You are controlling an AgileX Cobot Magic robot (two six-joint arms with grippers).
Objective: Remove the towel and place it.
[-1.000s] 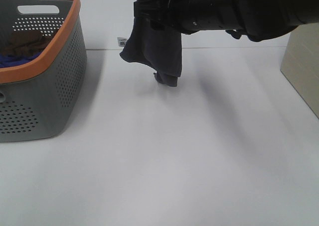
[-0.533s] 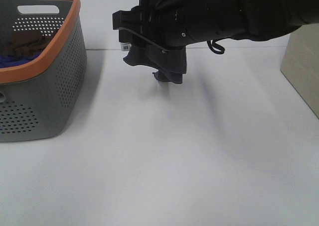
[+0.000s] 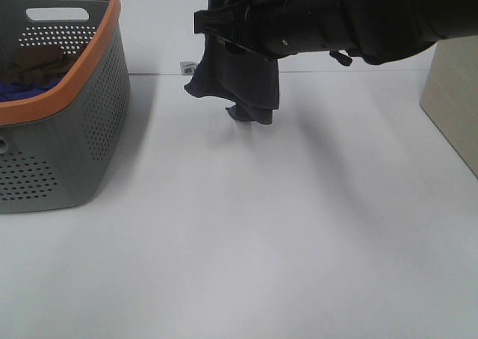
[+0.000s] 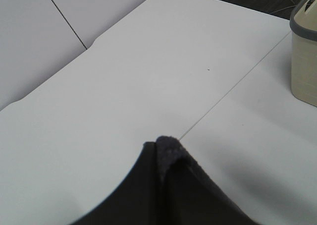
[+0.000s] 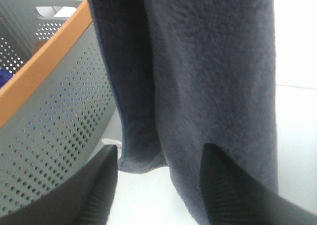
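The dark navy towel [image 3: 243, 74] hangs bunched over the back middle of the white table [image 3: 246, 234], its lowest folds close to the surface and its small white tag [image 3: 187, 66] at its left edge. In the left wrist view my left gripper [image 4: 161, 185] is shut on a pinched towel edge [image 4: 167, 148]. That gripper cannot be told apart in the exterior view. My right gripper [image 5: 161, 195] is open, its fingers [image 5: 96, 195] apart, with the towel [image 5: 198, 71] hanging right in front of them. Its black arm [image 3: 336, 18] reaches in from the upper right.
A grey basket with an orange rim [image 3: 75, 92] stands at the left, holding a brown cloth [image 3: 33, 63] and a bright blue cloth [image 3: 15, 91]; it also shows in the right wrist view [image 5: 44, 111]. A beige bin [image 3: 452, 100] stands at the right edge.
The right arm's end swung left and lower beside the towel, then drew back up and right. The towel still hangs in about the same place.
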